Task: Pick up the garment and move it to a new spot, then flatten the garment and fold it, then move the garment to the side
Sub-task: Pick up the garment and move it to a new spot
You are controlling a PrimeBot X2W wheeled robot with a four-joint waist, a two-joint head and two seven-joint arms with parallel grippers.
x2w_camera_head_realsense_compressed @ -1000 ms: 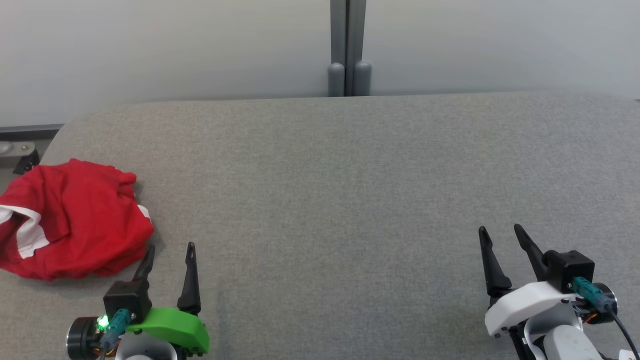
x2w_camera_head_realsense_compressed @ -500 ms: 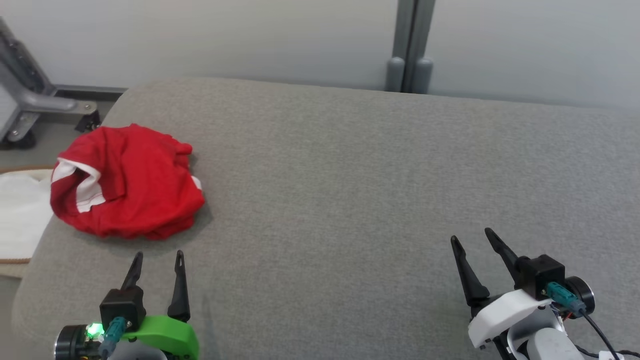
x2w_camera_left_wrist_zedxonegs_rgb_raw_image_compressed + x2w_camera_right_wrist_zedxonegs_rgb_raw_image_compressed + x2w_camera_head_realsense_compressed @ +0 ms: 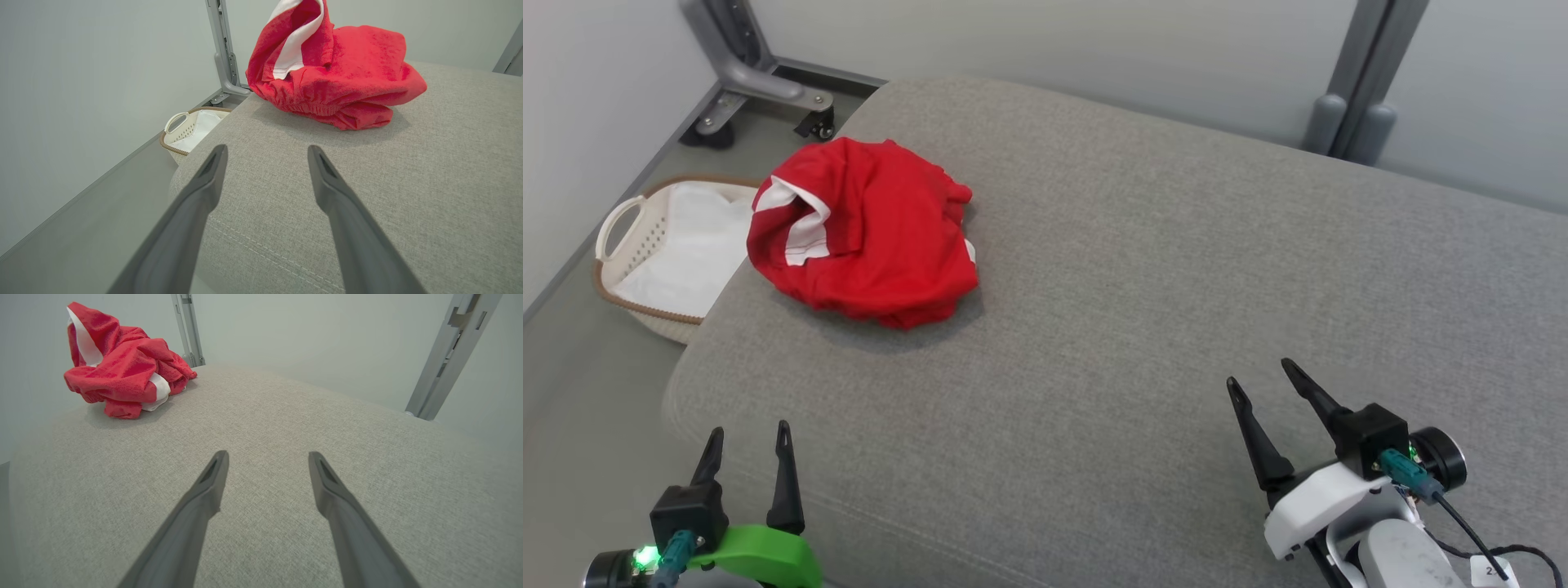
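**Red garment near the cushion's far left corner; both end effectors empty**

The garment [image 3: 866, 237], red with white trim, is lying crumpled in a loose heap on the grey cushion [image 3: 1135, 286], close to its far left corner. One white-edged fold is standing up at the heap's left side.

The left end effector [image 3: 750, 428], on a green mount, is showing at the lower left of the head view, at the cushion's near left corner. Its two dark fingers are standing wide apart and are gripping nothing. In the left wrist view the left end effector [image 3: 267, 148] is pointing along the cushion toward the garment [image 3: 347, 69], well short of it.

The right end effector [image 3: 1258, 371], on a white mount, is sitting over the near right part of the cushion. Its fingers are likewise spread wide and are holding nothing. In the right wrist view the right end effector [image 3: 267, 453] is facing bare fabric, with the garment [image 3: 122, 371] well apart at the upper left.

A pale basket [image 3: 613, 237] holding white cloth [image 3: 686, 245] is standing on the floor [image 3: 572, 392] just beside the cushion's left edge, near the garment.
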